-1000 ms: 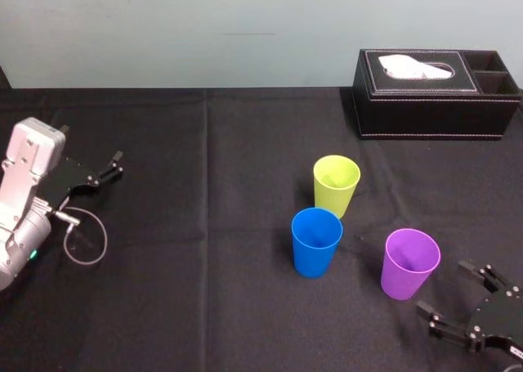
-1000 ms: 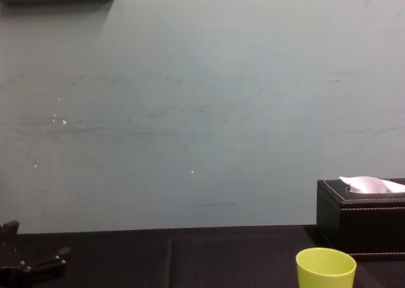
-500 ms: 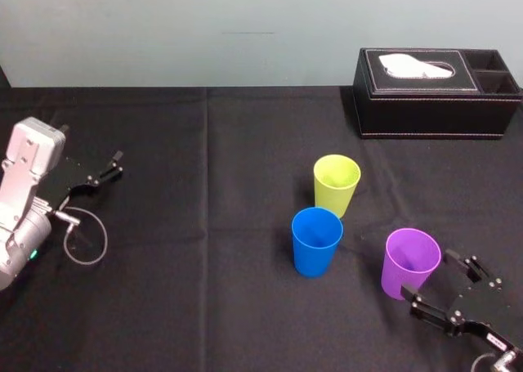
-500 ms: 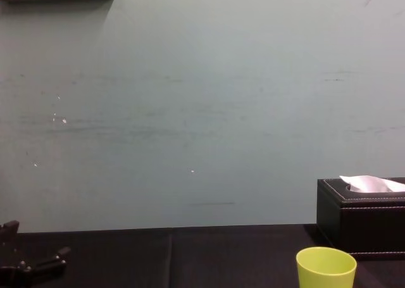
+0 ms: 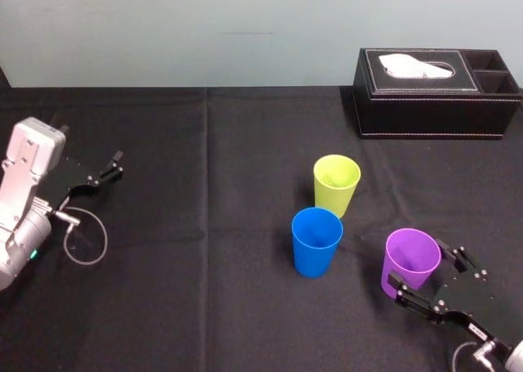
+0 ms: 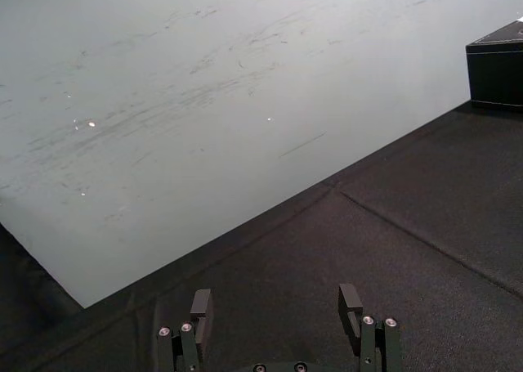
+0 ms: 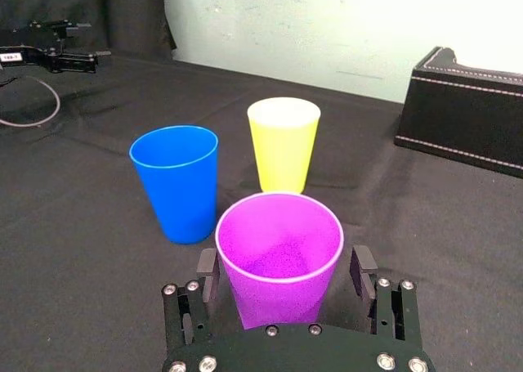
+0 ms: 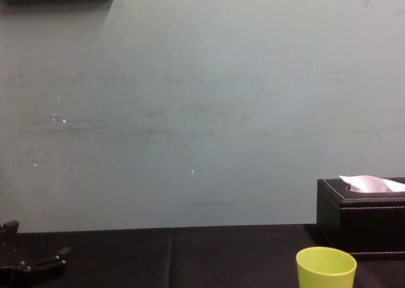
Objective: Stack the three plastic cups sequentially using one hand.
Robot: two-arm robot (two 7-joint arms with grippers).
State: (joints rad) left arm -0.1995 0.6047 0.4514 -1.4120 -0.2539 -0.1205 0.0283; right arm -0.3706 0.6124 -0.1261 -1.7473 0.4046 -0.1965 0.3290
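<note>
- Right gripper (image 5: 420, 267) sits at the table's (image 5: 204, 290) front right corner. Its jaws are spread and nothing is held. The fingers (image 7: 362, 267) flank the purple cup (image 5: 411, 253) low on its wall, with a gap visible on each side in the right wrist view.
- Purple cup is upright, mouth up, the nearest of the three to the front edge and the right edge.
- Blue cup (image 5: 316, 241) is upright near it, toward the table's middle. The lime-green cup (image 5: 336, 184) is just behind the blue one, toward the far edge; they look close, but I can't tell whether they touch.
- Step, as I read it: about to close on purple. No stacking is done yet.
- Risks:
  - The tapered, smooth wall could let the cup squirt upward or slip out if the grip is low and hard.
  - Off-centre closing would make one finger land first and shove or tip the cup.
  - Blue and green stand close together, so a sloppy carry path could clip one while lowering into the other.
- Left gripper (image 5: 117, 164) is parked at the left edge with its fingers apart.
- Tissue box (image 5: 437, 94) is at the far right corner, well clear of the cups.
</note>
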